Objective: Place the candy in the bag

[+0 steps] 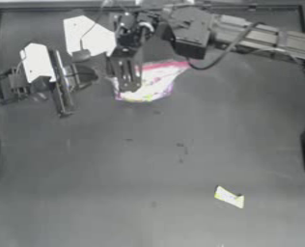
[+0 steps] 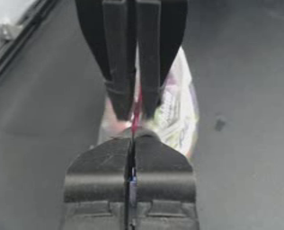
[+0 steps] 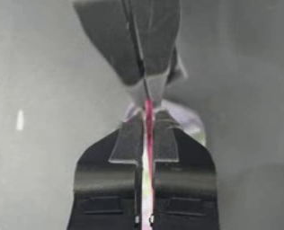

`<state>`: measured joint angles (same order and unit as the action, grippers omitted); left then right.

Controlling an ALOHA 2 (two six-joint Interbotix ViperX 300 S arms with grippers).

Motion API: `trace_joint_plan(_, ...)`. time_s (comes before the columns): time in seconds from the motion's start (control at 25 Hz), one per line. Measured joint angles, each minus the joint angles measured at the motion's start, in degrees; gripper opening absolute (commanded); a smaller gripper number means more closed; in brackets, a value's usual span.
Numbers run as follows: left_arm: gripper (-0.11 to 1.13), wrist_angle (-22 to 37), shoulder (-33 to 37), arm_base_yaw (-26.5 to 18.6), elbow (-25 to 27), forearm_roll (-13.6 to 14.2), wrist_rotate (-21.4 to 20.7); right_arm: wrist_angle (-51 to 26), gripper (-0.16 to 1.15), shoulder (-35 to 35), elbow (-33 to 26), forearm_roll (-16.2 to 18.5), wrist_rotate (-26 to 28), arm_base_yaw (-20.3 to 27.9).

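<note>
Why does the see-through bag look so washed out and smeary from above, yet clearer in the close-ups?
Top view: the clear plastic zip bag with the pink-red strip glares bright and smears; the small pale-yellow wrapped candy stays crisp. Both wrist views: the strip is sharper between the shut left gripper and right gripper.

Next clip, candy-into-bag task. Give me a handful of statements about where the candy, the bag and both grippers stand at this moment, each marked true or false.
1. The candy lies on the bare table, far from the bag. True.
2. The candy is already inside the bag. False: it rests on the table, outside the bag.
3. The left gripper is shut on the bag's pink-red rim. True.
4. The right gripper hangs open over the candy. False: its fingers are closed on the bag's pink-red strip, up at the bag.
5. Both grippers meet at the bag near the table's far edge in the top view. True.
</note>
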<state>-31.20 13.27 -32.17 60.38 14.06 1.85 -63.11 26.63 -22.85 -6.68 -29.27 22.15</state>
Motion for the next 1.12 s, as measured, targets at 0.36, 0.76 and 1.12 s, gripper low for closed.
trace_joint_plan(0.36, 0.04, 0.0, 0.0, 0.0, -0.2, 0.0, -0.1, 2.1, 0.15, -3.3, 6.0, 0.0, 0.1, 0.9)
trace_joint_plan(0.76, 0.04, 0.3, 0.0, 0.0, -0.3, 0.0, -0.2, 4.8, 0.15, -7.5, 13.4, 0.0, 0.4, 2.2)
trace_joint_plan(1.12, 0.04, 0.9, 0.0, 0.0, -0.4, 0.0, -0.1, 7.7, 0.15, -11.9, 20.6, 0.1, 0.6, 3.8)
